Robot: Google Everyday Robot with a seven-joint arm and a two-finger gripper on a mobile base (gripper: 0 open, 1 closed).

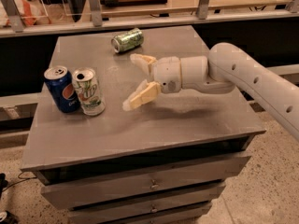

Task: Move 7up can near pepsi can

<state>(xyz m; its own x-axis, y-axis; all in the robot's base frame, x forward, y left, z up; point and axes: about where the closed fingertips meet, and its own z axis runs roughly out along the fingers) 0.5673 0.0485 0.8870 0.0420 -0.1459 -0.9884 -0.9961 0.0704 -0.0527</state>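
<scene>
The 7up can [88, 92], whitish-silver with green lettering, stands upright on the grey cabinet top [187, 120] at the left. The dark blue pepsi can [61, 89] stands upright right beside it on its left, the two nearly touching. My gripper [132, 82] is open and empty, its two cream fingers spread wide. It hovers over the top a little to the right of the 7up can, clear of it. The white arm reaches in from the right.
A green can [127, 40] lies on its side at the far middle of the top. The cabinet has drawers [149, 183] below its front edge. A railing and shelf run behind the cabinet.
</scene>
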